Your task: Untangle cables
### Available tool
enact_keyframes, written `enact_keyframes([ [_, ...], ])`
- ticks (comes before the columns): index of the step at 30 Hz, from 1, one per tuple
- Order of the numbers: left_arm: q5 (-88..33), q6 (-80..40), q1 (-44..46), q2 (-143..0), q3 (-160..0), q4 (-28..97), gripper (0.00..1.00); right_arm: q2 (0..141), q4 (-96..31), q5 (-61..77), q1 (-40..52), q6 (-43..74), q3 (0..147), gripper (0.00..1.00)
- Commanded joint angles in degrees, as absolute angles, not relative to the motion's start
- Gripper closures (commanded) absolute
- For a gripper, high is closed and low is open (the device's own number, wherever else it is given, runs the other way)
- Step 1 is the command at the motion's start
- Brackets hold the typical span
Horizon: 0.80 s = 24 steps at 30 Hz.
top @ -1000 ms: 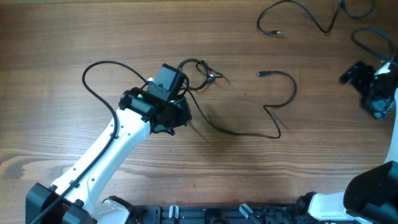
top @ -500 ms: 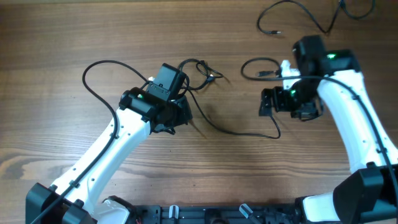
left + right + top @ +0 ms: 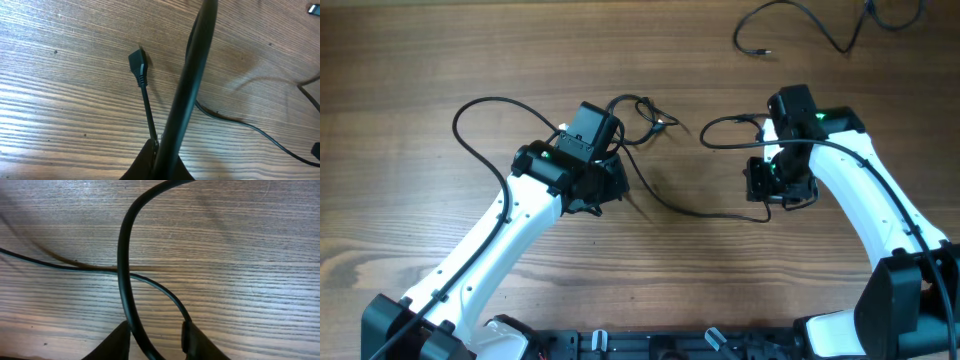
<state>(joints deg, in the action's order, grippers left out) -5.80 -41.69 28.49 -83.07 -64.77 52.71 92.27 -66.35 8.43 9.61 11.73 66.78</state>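
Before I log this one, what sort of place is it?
Probably a robotics test bench: a wooden table, a white left arm and right arm working over it, and loose black cables spread on it.

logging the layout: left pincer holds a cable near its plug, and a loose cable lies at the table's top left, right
No: the overhead view shows the loose cable at the top right of the table. The left pincer grips a cable near its plug.

Matt brown wood counter (image 3: 420, 50), fine straight grain. Thin black cables (image 3: 145, 100), smooth rubbery sheath with a faint sheen. White arm shells (image 3: 490, 250), glossy plastic.
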Motion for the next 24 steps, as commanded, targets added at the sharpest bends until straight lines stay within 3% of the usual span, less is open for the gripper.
enact_keyframes([
  [1,-4.86,-42.50,28.49,-83.44,-64.88,52.56,0.94,92.42,-65.98,7.05,9.91,11.97,66.61,0.51],
  [7,-5.52,-42.50,28.49,-83.44,-64.88,52.58,0.94,92.42,-62.89,6.85,9.91,10.68,63.53,0.45],
  [9,-5.74,-42.50,28.49,-83.44,-64.88,52.58,0.94,92.42,-60.42,7.73,9.89,10.68,61.14,0.60],
  [12,-5.74,-42.50,28.49,-83.44,-64.88,52.56,0.94,92.40,-60.25,7.68,9.89,10.63,61.12,0.66],
  [13,-5.74,-42.50,28.49,-83.44,-64.88,52.56,0.94,92.42,-59.90,7.70,9.89,10.68,61.17,0.76],
  [14,-5.74,-42.50,28.49,-83.44,-64.88,52.56,0.94,92.38,-59.44,7.70,9.89,11.44,61.47,0.93],
  [15,-5.74,-42.50,28.49,-83.44,-64.88,52.58,0.83,92.38,-59.46,7.73,9.89,12.78,62.46,0.96],
  [18,-5.74,-42.50,28.49,-83.44,-64.88,52.58,0.75,92.36,-62.08,7.64,9.67,14.37,68.45,0.96],
  [19,-5.74,-42.50,28.49,-83.44,-64.88,52.58,0.60,92.36,-63.57,7.42,9.45,14.63,71.24,0.96],
  [24,-5.74,-42.50,28.49,-83.44,-64.88,52.60,0.55,92.27,-74.83,7.03,4.34,11.51,91.90,0.96],
])
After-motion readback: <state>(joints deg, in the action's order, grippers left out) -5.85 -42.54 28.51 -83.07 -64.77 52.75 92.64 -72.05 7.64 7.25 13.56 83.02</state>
